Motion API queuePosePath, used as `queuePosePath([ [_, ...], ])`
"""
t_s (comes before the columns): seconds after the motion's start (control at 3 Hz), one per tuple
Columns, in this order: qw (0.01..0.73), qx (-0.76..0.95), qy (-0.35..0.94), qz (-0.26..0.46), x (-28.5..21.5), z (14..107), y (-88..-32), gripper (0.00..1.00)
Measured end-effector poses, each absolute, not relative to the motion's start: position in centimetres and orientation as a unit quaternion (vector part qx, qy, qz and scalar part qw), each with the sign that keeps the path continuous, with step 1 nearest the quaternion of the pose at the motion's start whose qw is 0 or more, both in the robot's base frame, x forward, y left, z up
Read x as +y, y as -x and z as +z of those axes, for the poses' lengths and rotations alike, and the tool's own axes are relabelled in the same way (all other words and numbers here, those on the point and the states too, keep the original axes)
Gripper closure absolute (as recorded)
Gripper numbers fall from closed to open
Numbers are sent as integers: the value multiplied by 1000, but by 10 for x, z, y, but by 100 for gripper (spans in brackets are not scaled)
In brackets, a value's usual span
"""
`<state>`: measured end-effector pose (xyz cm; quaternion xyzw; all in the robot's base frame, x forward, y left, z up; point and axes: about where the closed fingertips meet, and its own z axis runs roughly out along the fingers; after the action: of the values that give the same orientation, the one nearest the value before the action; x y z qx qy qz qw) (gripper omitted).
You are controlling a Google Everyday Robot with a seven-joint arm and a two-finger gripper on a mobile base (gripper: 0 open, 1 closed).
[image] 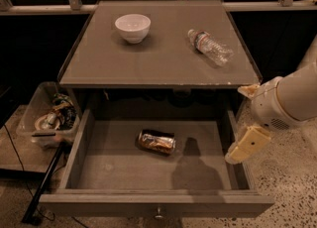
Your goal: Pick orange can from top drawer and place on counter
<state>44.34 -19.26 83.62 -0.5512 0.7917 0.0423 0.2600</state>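
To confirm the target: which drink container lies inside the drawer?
The orange can, in the top drawer; the water bottle lies on the counter. The gripper hangs at the drawer's right wall.

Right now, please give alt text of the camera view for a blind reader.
A small shiny orange-brown metal can lies on its side in the open grey top drawer; the robot's open end effector hovers at the drawer's right edge, empty.

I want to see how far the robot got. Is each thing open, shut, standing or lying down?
Wide grey top drawer: pulled open.
Small shiny orange can: on its side in the drawer.
White round bowl: upright on the flat grey counter.
Clear plastic water bottle: on its side on the counter.
Cream two-finger gripper: open, empty, by the drawer's right wall.
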Motion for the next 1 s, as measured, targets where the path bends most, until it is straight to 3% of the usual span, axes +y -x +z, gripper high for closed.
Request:
queuePosePath([
  [1.0,282,799,525,81,-149,788,-458,0],
])
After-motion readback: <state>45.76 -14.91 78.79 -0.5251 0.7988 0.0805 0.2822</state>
